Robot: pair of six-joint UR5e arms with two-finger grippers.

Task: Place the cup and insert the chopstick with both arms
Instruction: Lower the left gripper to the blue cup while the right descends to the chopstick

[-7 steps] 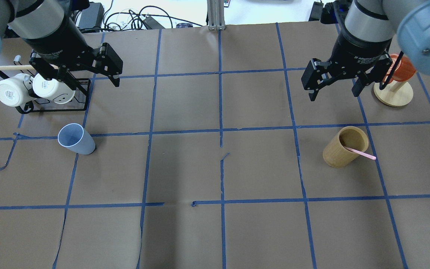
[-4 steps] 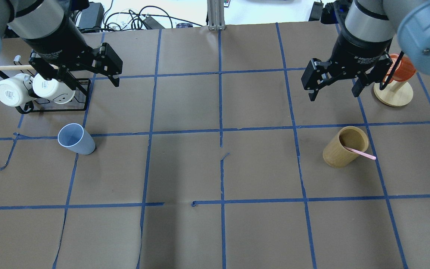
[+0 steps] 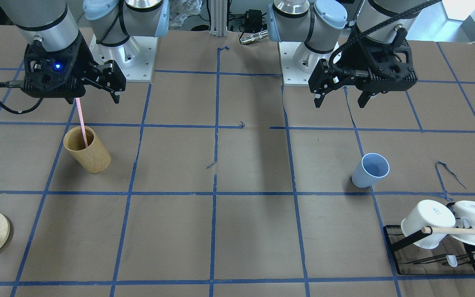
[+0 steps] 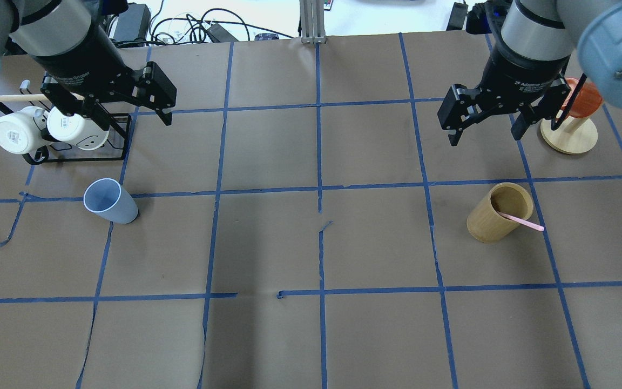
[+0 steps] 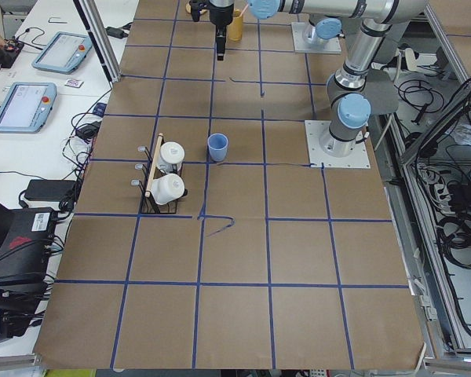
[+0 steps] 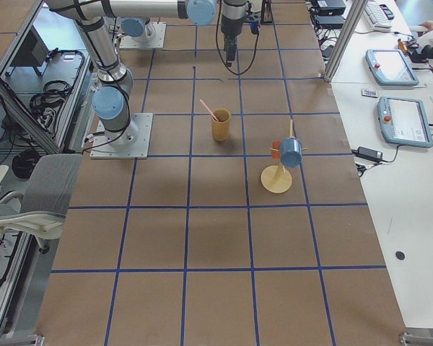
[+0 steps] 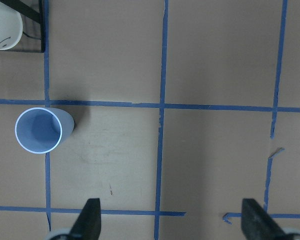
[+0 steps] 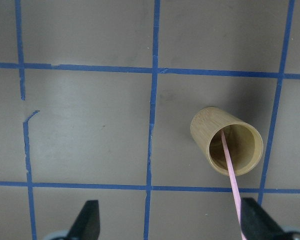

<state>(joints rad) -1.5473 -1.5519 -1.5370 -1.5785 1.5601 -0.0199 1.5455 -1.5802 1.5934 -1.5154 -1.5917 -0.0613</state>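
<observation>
The light-blue cup (image 4: 110, 201) stands upright on the left of the table and also shows in the front view (image 3: 369, 170) and the left wrist view (image 7: 40, 131). The pale-pink chopstick (image 4: 521, 220) leans inside a tan wooden cup (image 4: 497, 212), as seen in the front view (image 3: 81, 117) and the right wrist view (image 8: 232, 185). My left gripper (image 4: 127, 116) is open and empty, high above the table behind the blue cup. My right gripper (image 4: 485, 138) is open and empty, above and behind the wooden cup.
A black rack with two white mugs on a wooden dowel (image 4: 57, 129) stands at the far left, just behind the blue cup. A round wooden stand with an orange cup (image 4: 570, 132) stands at the far right. Blue tape lines grid the brown table cover (image 4: 316, 243).
My right gripper has drifted very slightly to the right. The left arm, the blue cup and the chopstick have not moved.
</observation>
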